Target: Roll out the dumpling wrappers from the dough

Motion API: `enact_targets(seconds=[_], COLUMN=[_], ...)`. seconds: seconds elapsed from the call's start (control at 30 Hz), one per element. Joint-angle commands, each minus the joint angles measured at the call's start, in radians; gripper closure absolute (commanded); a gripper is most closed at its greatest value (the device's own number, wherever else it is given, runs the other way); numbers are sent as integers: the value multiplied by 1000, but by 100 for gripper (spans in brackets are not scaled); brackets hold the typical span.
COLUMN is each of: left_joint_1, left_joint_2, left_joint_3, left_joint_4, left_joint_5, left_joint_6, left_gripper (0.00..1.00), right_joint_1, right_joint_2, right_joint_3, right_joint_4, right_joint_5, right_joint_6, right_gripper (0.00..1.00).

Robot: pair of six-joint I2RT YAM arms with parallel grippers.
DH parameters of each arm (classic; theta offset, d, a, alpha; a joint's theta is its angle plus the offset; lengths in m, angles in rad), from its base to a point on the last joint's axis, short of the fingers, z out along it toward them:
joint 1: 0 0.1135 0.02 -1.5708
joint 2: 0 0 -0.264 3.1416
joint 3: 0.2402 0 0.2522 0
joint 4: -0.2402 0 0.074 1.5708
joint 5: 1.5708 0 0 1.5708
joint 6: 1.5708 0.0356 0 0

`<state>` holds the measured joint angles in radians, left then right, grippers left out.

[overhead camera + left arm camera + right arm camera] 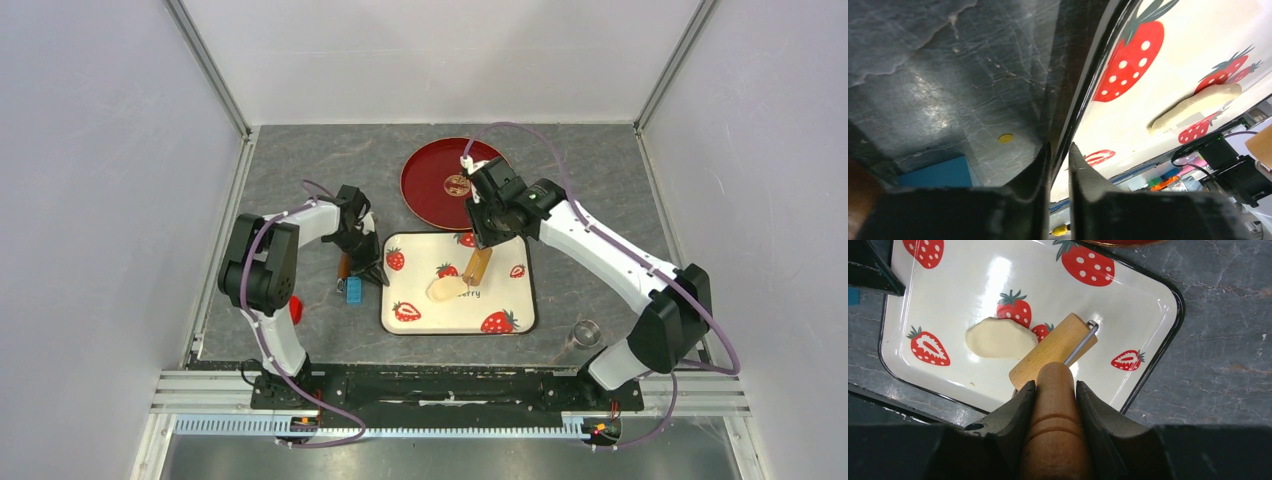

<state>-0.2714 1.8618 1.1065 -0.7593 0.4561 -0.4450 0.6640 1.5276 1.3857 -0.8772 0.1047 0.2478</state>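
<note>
Dough (998, 337) lies as a flattened oval on the strawberry tray (973, 285); no dumpling wrappers are in view.
The right gripper (1055, 387) is clamped on the wooden roller (1053, 352) by its handle, with the barrel at the dough's right edge. The left gripper (1059, 150) has its fingers narrow astride the tray's left rim, apparently pinching it. The oval looks thick, so more rolling and all the cutting seem left. The small metal ring (587, 332) sits well apart.

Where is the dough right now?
In the top view, the dough lies near the middle of the strawberry tray, just left of the wooden roller held by the right end effector.
</note>
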Motion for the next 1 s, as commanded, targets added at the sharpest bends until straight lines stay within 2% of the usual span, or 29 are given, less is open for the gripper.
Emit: enact_targets(seconds=[0.0, 0.1, 0.23, 0.3, 0.37, 0.47, 0.73, 0.8, 0.9, 0.97], left_joint_1=[11, 11, 11, 11, 11, 11, 8, 6, 6, 6], left_joint_2=[-62, -42, 48, 88, 136, 207, 295, 307, 315, 304], left_joint_3=[6, 94, 239, 300, 370, 449, 538, 540, 529, 505], left_joint_4=[40, -22, -92, -105, -123, -148, -128, -123, -122, -120], left_joint_5=[-40, -74, 32, 28, 9, -19, 69, 73, 68, 47], left_joint_6=[-15, 134, 294, 347, 392, 443, 490, 489, 485, 475], left_gripper=[68, 48, 45, 44, 34, 34, 45, 53, 72, 81], right_joint_1=[-3, -3, -4, -3, -3, -4, -4, -5, -4, -5], right_joint_2=[10, 18, 12, 11, 4, 1, 3, 7, 8, 10], right_joint_3=[43, 60, 56, 55, 52, 49, 47, 47, 47, 47], right_joint_4=[23, 9, 8, 5, 4, 4, 3, 2, 3, 3], right_joint_5=[9, 21, 22, 23, 27, 22, 3, -2, -4, -1], right_joint_6=[26, 15, 12, 7, 5, 2, -11, -15, -20, -22], right_gripper=[100, 100, 100, 100, 100, 100, 100, 100, 100, 100])
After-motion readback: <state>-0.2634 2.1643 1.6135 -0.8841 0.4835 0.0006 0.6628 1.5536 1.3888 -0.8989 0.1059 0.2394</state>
